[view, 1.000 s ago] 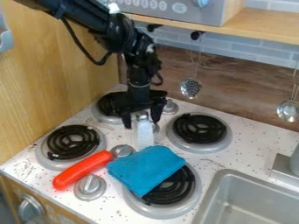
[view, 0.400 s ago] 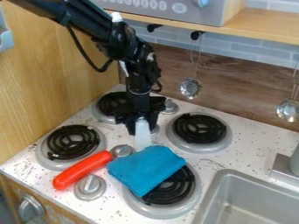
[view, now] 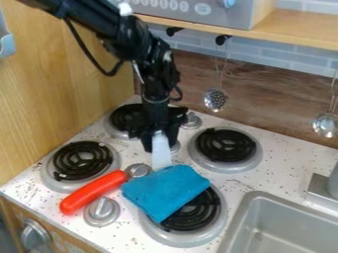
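Right now the gripper (view: 159, 140) is clenched around the upper end of a pale flat strip (view: 161, 152), over the back half of the tabletop (view: 261, 173), between the two back burners. The strip slants down from the fingers, and its lower end meets the edge of a folded blue cloth (view: 163, 190) (whether it runs on beneath, I can't tell).

That cloth lies partly over the front right burner (view: 198, 217), hiding a good share of its black coil. Just beside the cloth's left corner is one end of a smooth red sausage-shaped thing (view: 92, 191), which stretches toward the front edge of the tabletop, between the front left burner (view: 80, 160) and a grey knob (view: 102, 211). Another knob (view: 138, 170) sits near its inner end.

The back left burner (view: 124, 117) is near the back left corner, partly behind the gripper; the back right burner (view: 226, 145) is to the right of the strip. A grey sink (view: 284, 222) is set into the right side.
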`<state>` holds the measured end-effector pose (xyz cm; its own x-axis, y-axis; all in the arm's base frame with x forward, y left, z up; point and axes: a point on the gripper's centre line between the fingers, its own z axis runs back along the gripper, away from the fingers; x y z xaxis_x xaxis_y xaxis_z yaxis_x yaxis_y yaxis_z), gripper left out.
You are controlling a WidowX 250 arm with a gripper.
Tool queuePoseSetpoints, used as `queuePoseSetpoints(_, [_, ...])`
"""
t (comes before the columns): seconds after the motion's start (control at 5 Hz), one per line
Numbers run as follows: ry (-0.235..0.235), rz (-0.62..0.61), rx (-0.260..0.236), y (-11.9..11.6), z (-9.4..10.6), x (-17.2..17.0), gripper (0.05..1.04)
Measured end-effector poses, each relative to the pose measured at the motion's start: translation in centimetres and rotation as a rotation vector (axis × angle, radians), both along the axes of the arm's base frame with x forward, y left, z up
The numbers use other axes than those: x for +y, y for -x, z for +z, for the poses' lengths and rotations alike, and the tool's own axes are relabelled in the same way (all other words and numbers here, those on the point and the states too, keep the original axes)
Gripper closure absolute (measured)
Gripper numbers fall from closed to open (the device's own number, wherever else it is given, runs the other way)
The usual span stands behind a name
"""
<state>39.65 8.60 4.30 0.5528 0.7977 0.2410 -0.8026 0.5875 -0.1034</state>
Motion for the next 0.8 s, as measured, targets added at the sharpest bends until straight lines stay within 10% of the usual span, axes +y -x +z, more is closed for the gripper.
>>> queuePoseSetpoints(0.8, [0.066,-0.403,0.028,-0.8,2.1,-10.4,0.438])
